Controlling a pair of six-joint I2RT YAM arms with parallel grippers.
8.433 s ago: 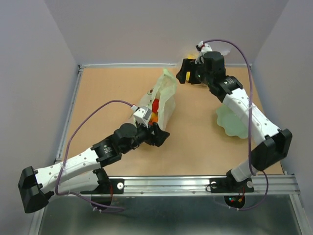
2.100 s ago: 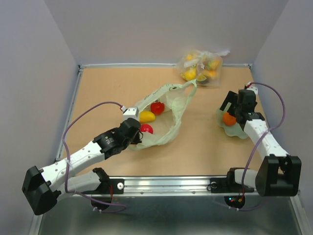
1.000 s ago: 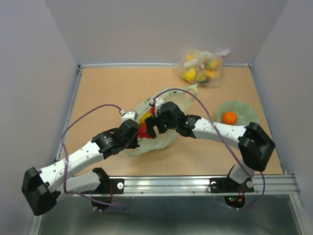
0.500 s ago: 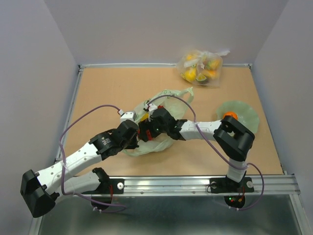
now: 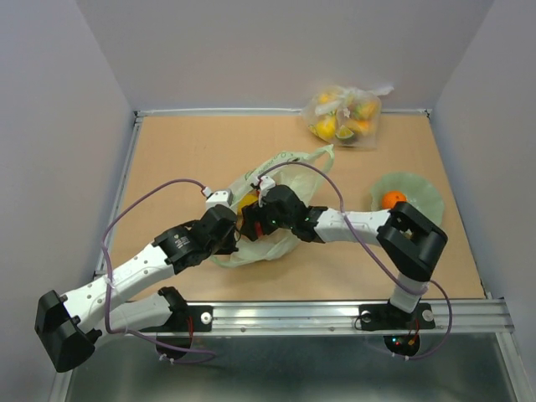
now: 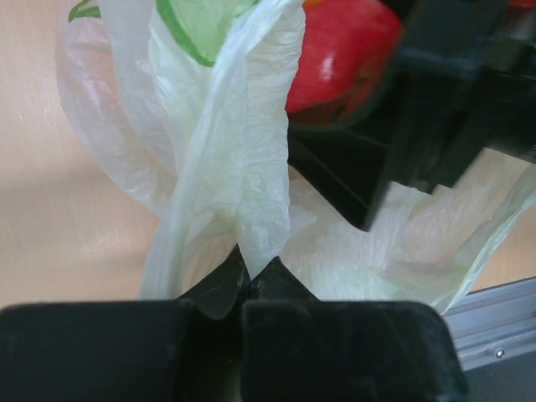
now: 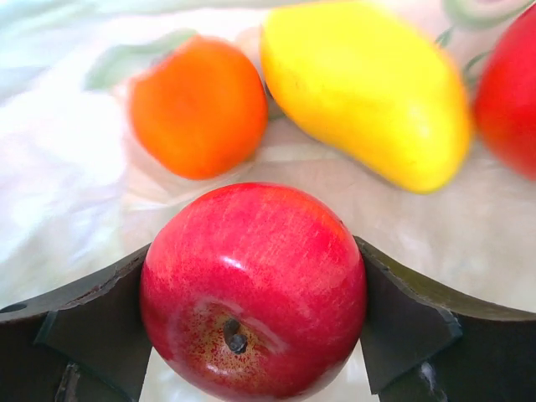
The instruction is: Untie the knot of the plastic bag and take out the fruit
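Observation:
The pale green plastic bag (image 5: 272, 244) lies open mid-table, its handle loops (image 5: 293, 157) loose; the knot is out of view. My left gripper (image 5: 235, 232) is shut on a fold of the bag's film (image 6: 255, 167) and holds it up. My right gripper (image 5: 252, 224) reaches inside the bag, and both its fingers (image 7: 88, 327) press the sides of a red apple (image 7: 251, 289). Behind that apple, inside the bag, lie an orange fruit (image 7: 199, 105), a yellow mango (image 7: 368, 100) and a second red fruit (image 7: 512, 96). Another orange (image 5: 394, 199) sits on the green plate (image 5: 419, 186).
A clear bag of yellow fruit (image 5: 343, 113) lies at the far edge of the table. The right arm stretches from its base across the front of the plate to the green bag. A metal rail (image 5: 335, 314) runs along the near edge.
The right arm has pushed further left into the bag, and its jaws now grip the red apple. The left gripper has closed on the bag's film.

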